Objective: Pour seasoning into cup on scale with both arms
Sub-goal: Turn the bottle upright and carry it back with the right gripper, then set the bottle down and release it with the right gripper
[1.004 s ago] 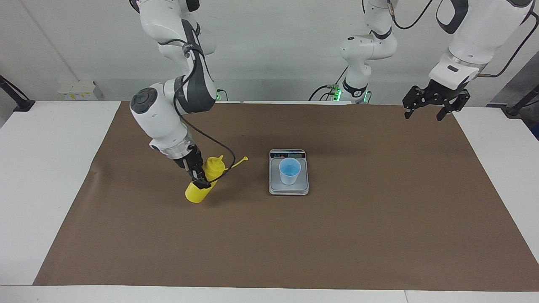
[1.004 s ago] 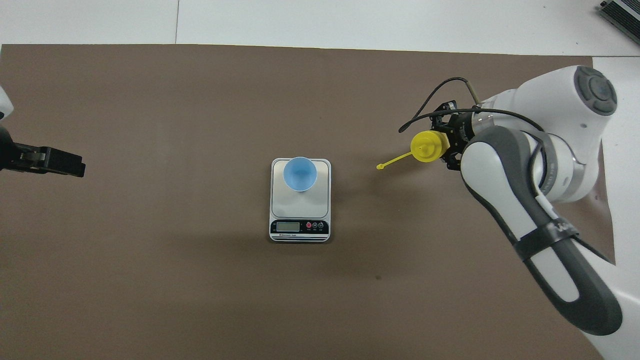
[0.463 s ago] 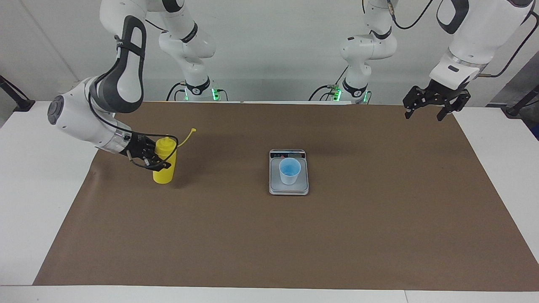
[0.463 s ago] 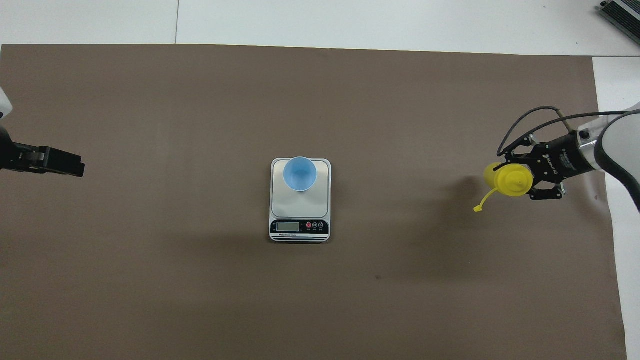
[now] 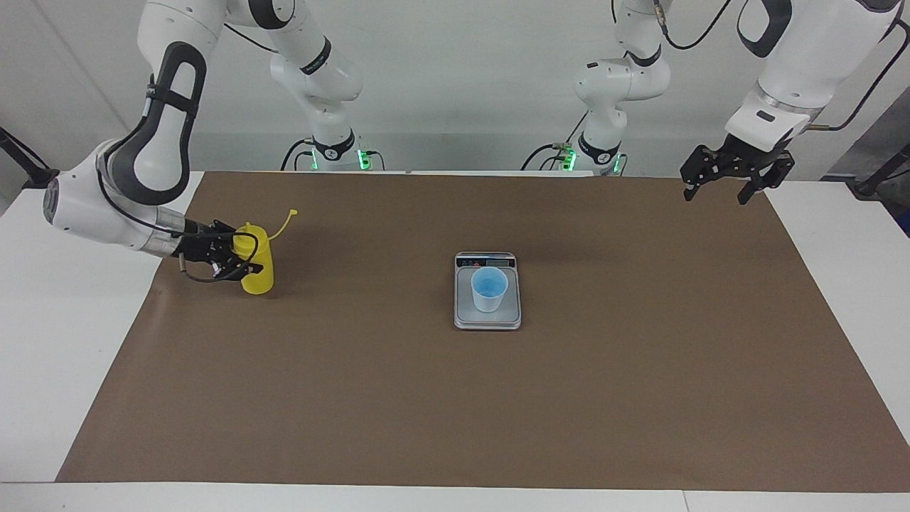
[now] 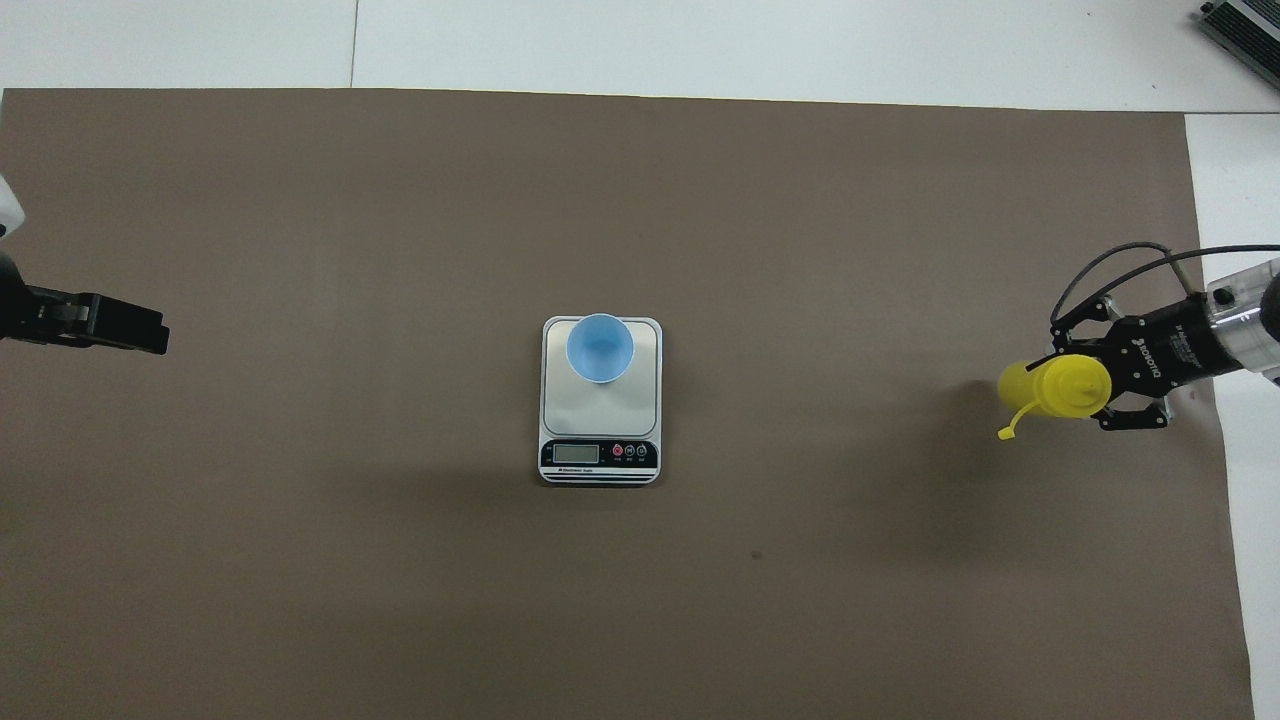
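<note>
Facing view: the right gripper (image 5: 238,259) is clenched round the upper body of the yellow seasoning bottle (image 5: 256,263), gripping it from the side, with the bottle slanted at the right arm's end of the brown mat (image 5: 640,398). The nozzle points up and the tethered cap (image 5: 288,215) sticks out on its strap toward the robots. The bottle's base hangs clear of the mat.

The relation that matters is bottle to cup: the light blue cup (image 5: 489,289) stands on the kitchen scale (image 5: 488,318) at mid-table, well apart from the bottle along the table's length, toward the left arm's end. The bottle's long axis is slanted, and a pour would, by my judgement, call for a carry across to the cup and then a tilt of the nozzle over its rim. The right arm is plainly the nearer one — it already has the bottle.

That arm rises high from its base, forearm sloping steeply down, wrist turned toward the cup. The left gripper (image 5: 724,186) waits with fingers spread, empty, raised over the mat's edge at the left arm's end.
</note>
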